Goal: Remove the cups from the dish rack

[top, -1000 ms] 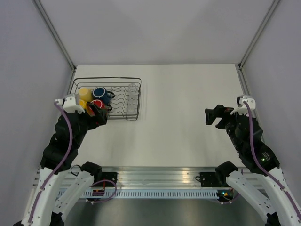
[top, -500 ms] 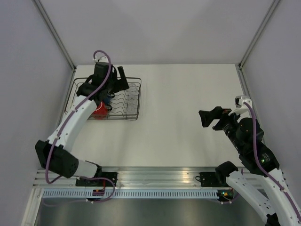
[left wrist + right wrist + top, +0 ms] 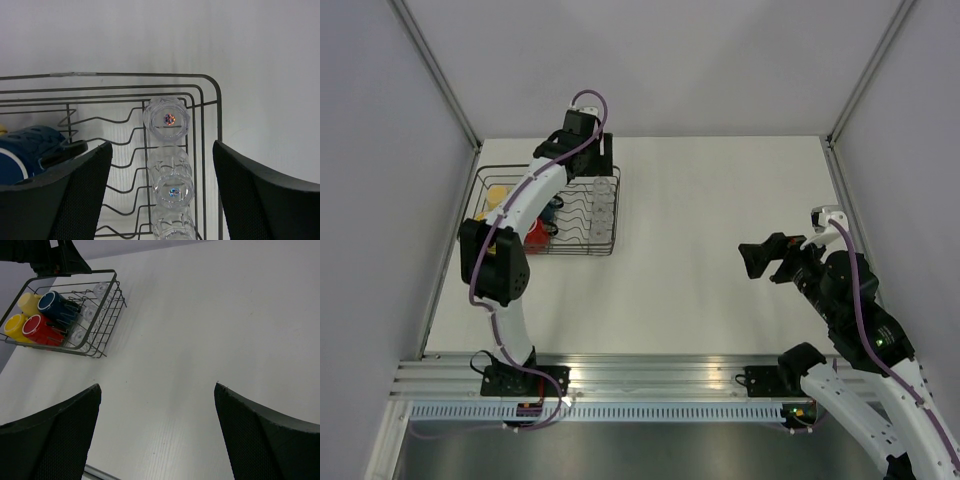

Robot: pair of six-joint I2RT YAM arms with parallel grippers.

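The black wire dish rack stands at the table's far left. In the right wrist view it holds a blue mug, a red mug, a bright yellow mug, a pale yellow mug and three clear tumblers in a row along its right side. My left gripper is open and empty above the rack's far right corner. In the left wrist view it straddles the tumbler row, apart from it. My right gripper is open and empty over the bare table at the right.
The rack's far rim lies close to the back wall. White table top stretches between the rack and my right gripper. Grey walls close in the left, right and back sides.
My left arm has swung from the rack's near left side up and across to its far right corner, above the tumblers. My right gripper has drifted slightly left.
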